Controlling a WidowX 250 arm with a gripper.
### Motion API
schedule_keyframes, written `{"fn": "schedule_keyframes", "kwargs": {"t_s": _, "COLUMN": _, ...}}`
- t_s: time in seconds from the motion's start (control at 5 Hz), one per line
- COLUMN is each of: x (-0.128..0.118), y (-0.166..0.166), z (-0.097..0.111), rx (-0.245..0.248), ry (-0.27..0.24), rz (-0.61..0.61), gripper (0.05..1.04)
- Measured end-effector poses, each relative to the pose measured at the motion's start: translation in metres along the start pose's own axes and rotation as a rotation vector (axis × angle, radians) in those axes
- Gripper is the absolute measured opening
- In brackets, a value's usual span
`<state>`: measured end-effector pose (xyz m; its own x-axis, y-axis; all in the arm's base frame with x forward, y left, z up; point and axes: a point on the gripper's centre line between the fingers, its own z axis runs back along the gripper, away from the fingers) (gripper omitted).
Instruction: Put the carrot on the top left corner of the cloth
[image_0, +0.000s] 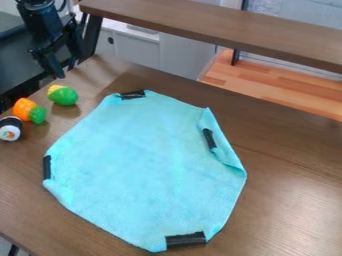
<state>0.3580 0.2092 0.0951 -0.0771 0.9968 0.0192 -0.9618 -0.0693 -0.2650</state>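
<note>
The stubby orange, green-topped toy carrot (28, 110) lies below-left of the black two-finger gripper (59, 71), seemingly empty, its opening unclear.

A fixed camera looks down at a slant on the table (287, 200), taking in the whole cloth (147, 165).

Cloth (143, 165): matt fabric, finely napped (towel-like, by the look of it).
Tape strips (186, 240): smooth, faint sheen, along the cloth's edges.
Table (287, 200): wood grain, smooth; soft glare right of the cloth.
Carrot (25, 107): smooth, plastic-looking, left of the cloth.
Sushi roll (10, 128): smooth, plastic-looking, left of the cloth.
Shelf (220, 31): smooth wood grain, beyond the cloth.
</note>
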Motion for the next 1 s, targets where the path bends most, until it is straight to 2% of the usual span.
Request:
{"fn": "schedule_keyframes", "kwargs": {"t_s": 0.2, "x": -0.004, "y": 0.005, "z": -0.015, "rx": 0.035, "ry": 0.04, "rz": 0.011, "gripper": 1.0}}
{"fn": "schedule_keyframes", "kwargs": {"t_s": 0.4, "x": -0.03, "y": -0.014, "z": 0.001, "rx": -0.025, "ry": 0.236, "rz": -0.064, "gripper": 1.0}}
{"fn": "schedule_keyframes", "kwargs": {"t_s": 0.6, "x": -0.016, "y": -0.012, "z": 0.002, "rx": -0.028, "ry": 0.191, "rz": -0.03, "gripper": 1.0}}
{"fn": "schedule_keyframes", "kwargs": {"t_s": 0.8, "x": -0.001, "y": 0.0, "z": -0.008, "rx": -0.012, "ry": 0.14, "rz": -0.011, "gripper": 1.0}}
{"fn": "schedule_keyframes", "kwargs": {"t_s": 1.0, "x": 0.006, "y": 0.017, "z": -0.023, "rx": 0.028, "ry": 0.071, "rz": 0.007, "gripper": 1.0}}
